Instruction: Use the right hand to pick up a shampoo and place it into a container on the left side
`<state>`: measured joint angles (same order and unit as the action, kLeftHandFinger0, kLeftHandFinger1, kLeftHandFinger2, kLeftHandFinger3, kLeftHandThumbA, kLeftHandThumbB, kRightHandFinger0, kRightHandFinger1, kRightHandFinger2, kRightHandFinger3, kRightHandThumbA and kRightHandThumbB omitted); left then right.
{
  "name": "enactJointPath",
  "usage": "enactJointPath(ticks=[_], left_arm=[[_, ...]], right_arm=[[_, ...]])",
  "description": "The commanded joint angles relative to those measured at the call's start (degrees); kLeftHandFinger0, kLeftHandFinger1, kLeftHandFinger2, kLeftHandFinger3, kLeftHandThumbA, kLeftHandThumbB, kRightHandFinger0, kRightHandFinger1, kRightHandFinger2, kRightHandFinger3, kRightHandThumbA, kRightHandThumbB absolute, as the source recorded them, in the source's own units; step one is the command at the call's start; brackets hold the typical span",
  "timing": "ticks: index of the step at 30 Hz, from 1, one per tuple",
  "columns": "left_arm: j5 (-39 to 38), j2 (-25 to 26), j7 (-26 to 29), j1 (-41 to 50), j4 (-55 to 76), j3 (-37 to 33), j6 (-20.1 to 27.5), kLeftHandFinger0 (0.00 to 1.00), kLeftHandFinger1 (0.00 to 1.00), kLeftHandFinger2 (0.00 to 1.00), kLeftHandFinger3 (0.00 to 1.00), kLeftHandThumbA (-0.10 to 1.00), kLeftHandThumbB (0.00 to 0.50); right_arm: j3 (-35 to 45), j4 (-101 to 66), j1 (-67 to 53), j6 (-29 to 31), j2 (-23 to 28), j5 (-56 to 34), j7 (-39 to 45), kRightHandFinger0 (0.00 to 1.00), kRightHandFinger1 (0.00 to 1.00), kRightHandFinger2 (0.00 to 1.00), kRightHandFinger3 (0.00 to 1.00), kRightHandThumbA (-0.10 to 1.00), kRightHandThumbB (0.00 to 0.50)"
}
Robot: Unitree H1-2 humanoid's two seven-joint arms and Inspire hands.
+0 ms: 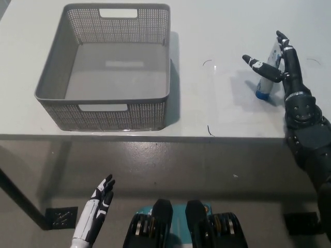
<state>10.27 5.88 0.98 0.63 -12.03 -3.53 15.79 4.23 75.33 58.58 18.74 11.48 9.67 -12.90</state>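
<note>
Head view: right hand [283,68] fingers [257,64] partly hide shampoo [265,85].

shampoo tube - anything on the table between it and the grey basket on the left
Nothing visible. The shampoo tube stands by the right hand; bare table lies between it and the empty basket.
</note>
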Motion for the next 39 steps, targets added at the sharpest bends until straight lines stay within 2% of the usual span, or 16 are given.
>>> enactJointPath(ticks=[1,7,13,14,15,16,17,18,19,20,21,23,27,32,37,39], left_arm=[[-0.48,0.65,-0.15,-1.64,0.68,0.27,1.56,1.00,1.00,1.00,1.00,1.00,0.271],[-0.35,0.76,-0.46,-1.91,1.56,0.22,0.30,1.00,1.00,1.00,1.00,1.00,0.269],[-0.31,0.90,-0.29,-2.50,0.98,0.32,0.79,1.00,1.00,1.00,1.00,1.00,0.286],[-0.47,0.92,-0.33,-2.61,0.73,0.36,0.97,1.00,1.00,1.00,1.00,1.00,0.289],[-0.45,0.95,-0.28,-2.75,0.58,0.40,1.02,1.00,1.00,1.00,1.00,1.00,0.286],[-0.30,0.98,-0.20,-2.78,0.52,0.40,1.02,1.00,1.00,1.00,1.00,1.00,0.284],[-0.28,0.98,-0.21,-2.78,0.60,0.39,0.94,1.00,1.00,1.00,1.00,1.00,0.283],[-0.27,0.99,-0.23,-2.78,0.69,0.40,0.85,1.00,1.00,1.00,1.00,1.00,0.283],[-0.23,0.99,-0.27,-2.88,0.88,0.38,0.63,1.00,1.00,1.00,1.00,1.00,0.282],[-0.12,1.02,-0.27,-2.87,1.12,0.38,0.36,1.00,1.00,1.00,1.00,1.00,0.276],[-0.06,1.03,-0.24,-2.90,1.06,0.38,0.39,1.00,1.00,1.00,1.00,1.00,0.277],[-0.10,1.08,-0.31,-2.90,1.06,0.37,0.46,1.00,1.00,1.00,1.00,1.00,0.285],[-0.10,1.07,-0.29,-2.97,0.98,0.33,0.59,1.00,1.00,1.00,1.00,1.00,0.282],[0.24,1.17,-0.17,-3.04,0.90,0.26,0.74,1.00,1.00,1.00,1.00,1.00,0.283],[-0.22,1.21,-0.30,-3.55,0.78,0.47,0.39,1.00,1.00,1.00,1.00,1.00,0.288],[0.18,1.20,-0.09,-3.52,0.94,0.43,0.26,1.00,1.00,1.00,1.00,1.00,0.285]], right_arm=[[1.31,0.67,2.85,2.67,-0.28,-3.80,1.93,1.00,1.00,1.00,1.00,0.94,0.313],[2.81,3.71,1.31,0.50,-1.50,-6.27,4.33,1.00,1.00,1.00,1.00,0.96,0.344],[5.55,4.79,0.85,0.28,-2.44,-9.55,7.28,1.00,1.00,1.00,1.00,0.88,0.362],[6.25,4.71,0.92,-0.02,-2.59,-10.35,7.36,1.00,1.00,1.00,1.00,0.79,0.346],[5.66,4.95,1.46,-2.10,-2.58,-9.45,4.31,0.53,0.54,0.56,0.79,0.46,0.252],[5.25,5.09,1.91,-3.96,-2.65,-8.77,1.81,0.33,0.41,0.52,0.68,0.41,0.293],[4.93,5.08,1.96,-4.07,-2.71,-8.40,0.68,0.07,0.17,0.28,0.40,0.21,0.232],[4.51,5.06,2.04,-4.21,-2.80,-7.94,-0.75,0.01,0.12,0.28,0.34,0.07,0.246],[3.62,4.97,1.98,-3.52,-2.78,-7.07,-2.05,0.00,0.05,0.27,0.22,-0.09,0.217],[3.68,4.90,1.96,-3.38,-2.77,-7.38,-1.76,0.00,0.18,0.48,0.34,-0.10,0.184],[3.65,4.73,1.96,-3.22,-2.78,-7.55,-1.62,0.00,0.28,0.60,0.47,-0.10,0.169],[4.15,4.48,2.00,-2.92,-2.84,-8.41,-1.00,0.01,0.34,0.69,0.59,-0.10,0.147],[4.96,3.80,2.18,-1.60,-3.01,-9.73,-0.62,0.01,0.35,0.71,0.69,-0.10,0.135],[5.50,3.26,2.56,-0.60,-3.01,-10.80,0.05,0.00,0.34,0.70,0.70,-0.10,0.126],[6.11,2.03,4.07,1.10,-3.63,-11.54,-0.52,0.00,0.34,0.68,0.67,-0.10,0.145],[6.06,0.49,4.72,1.58,-4.00,-11.77,0.02,0.00,0.33,0.69,0.70,-0.10,0.126]])
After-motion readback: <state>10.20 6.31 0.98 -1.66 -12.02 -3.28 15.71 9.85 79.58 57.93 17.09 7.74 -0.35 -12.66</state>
